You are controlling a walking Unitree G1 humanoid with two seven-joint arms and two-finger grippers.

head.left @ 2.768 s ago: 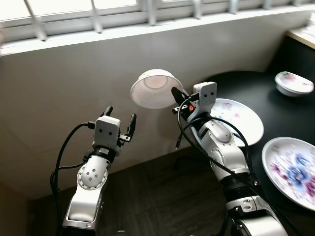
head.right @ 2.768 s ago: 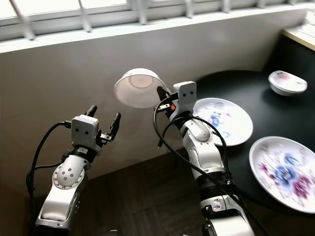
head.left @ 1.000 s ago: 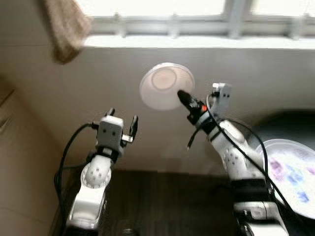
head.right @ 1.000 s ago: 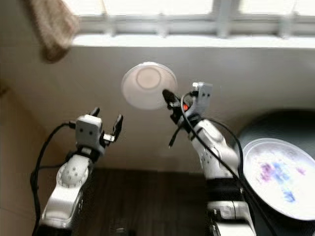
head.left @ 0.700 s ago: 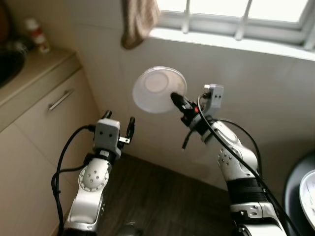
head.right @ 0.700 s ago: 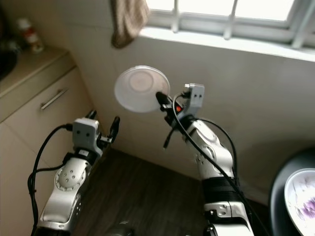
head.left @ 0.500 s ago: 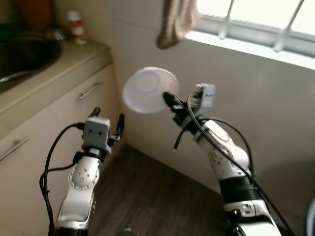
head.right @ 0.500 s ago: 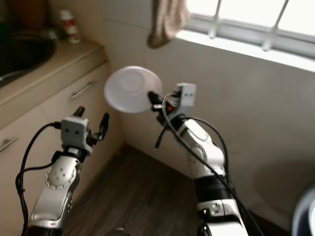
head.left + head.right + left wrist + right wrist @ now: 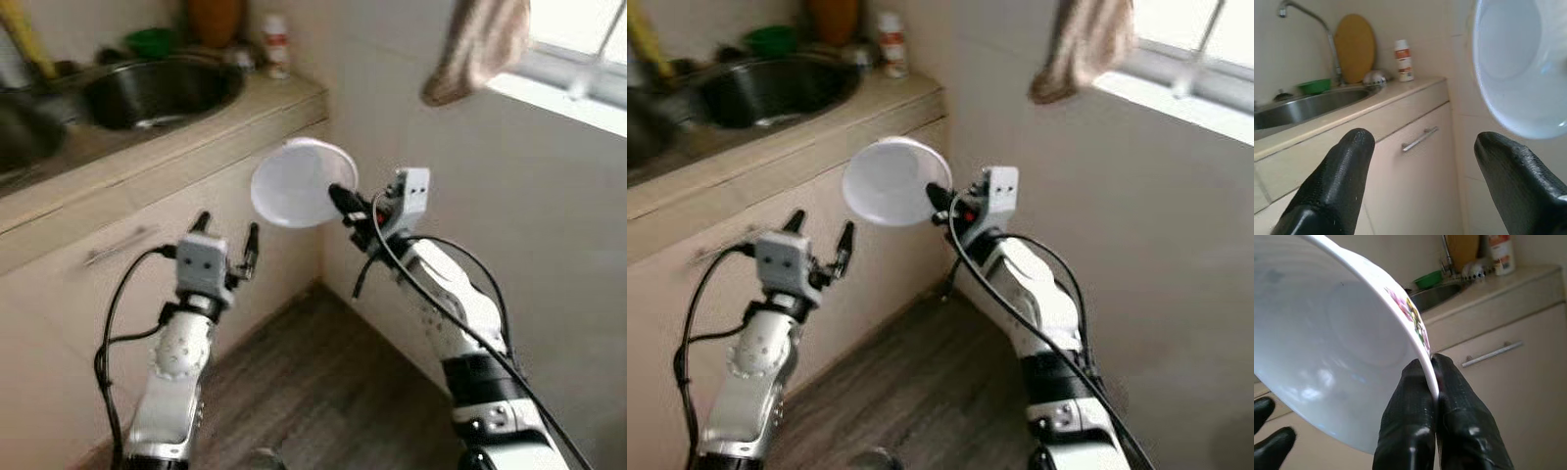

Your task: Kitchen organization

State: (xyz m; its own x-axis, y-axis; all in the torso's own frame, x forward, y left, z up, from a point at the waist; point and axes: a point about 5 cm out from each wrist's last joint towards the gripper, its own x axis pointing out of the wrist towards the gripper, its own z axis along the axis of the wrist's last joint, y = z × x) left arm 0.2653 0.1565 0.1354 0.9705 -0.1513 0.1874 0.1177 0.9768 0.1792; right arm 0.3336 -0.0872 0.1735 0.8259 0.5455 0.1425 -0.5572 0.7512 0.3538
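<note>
Bowl: the white bowl (image 9: 303, 183) is up in the air, tipped on its side, its hollow facing back toward the robot — a flower pattern shows on the outside of the rim in the right wrist view.
Right gripper: the right gripper (image 9: 1432, 377) has its two black fingers pinched tight on the bowl's rim, one inside and one outside, at the edge nearest the arm.
Left gripper: the left gripper (image 9: 226, 239) is raised beside and below the bowl, fingers spread wide, holding nothing.
Counter: a beige counter (image 9: 196, 122) with a steel sink (image 9: 162, 90) lies beyond and to the left of the bowl; a bottle (image 9: 277, 45) and a green dish (image 9: 154, 41) stand at the back.
What matters next: the sink lies up and left of the held bowl — so, I'd judge, the right arm has to carry it across over the counter edge; the left arm is nearer but empty.
Cupboard: a drawer handle (image 9: 1420, 139) sits just under the counter.
Cloth: a brown cloth (image 9: 477, 49) hangs by the window.
</note>
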